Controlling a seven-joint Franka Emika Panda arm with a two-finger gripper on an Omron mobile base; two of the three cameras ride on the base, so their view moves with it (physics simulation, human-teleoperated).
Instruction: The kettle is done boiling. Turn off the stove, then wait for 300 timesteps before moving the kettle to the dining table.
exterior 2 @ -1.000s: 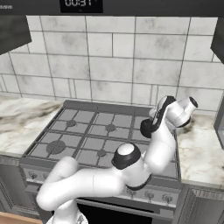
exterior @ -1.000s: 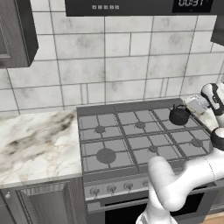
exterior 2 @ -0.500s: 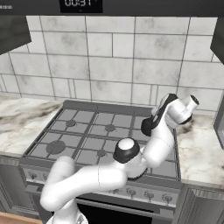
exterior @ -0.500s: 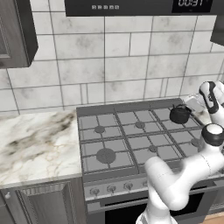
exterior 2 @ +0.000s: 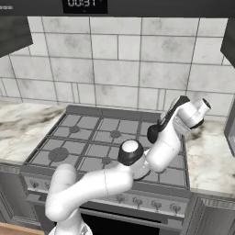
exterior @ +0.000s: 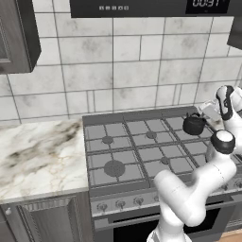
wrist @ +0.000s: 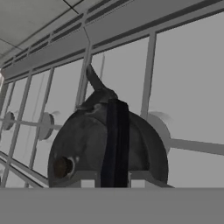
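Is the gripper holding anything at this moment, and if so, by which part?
The gripper is shut on the kettle, apparently gripping its arched handle at the top; the kettle sits on the stove.

Marble counter (exterior: 38, 156) below grey tiled wall (exterior: 127, 71)

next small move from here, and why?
Probably lift straight up a little. The hand looks shut on the handle of the kettle, which sits on the back right burner of the stove; rising first should clear the grate before carrying it away.
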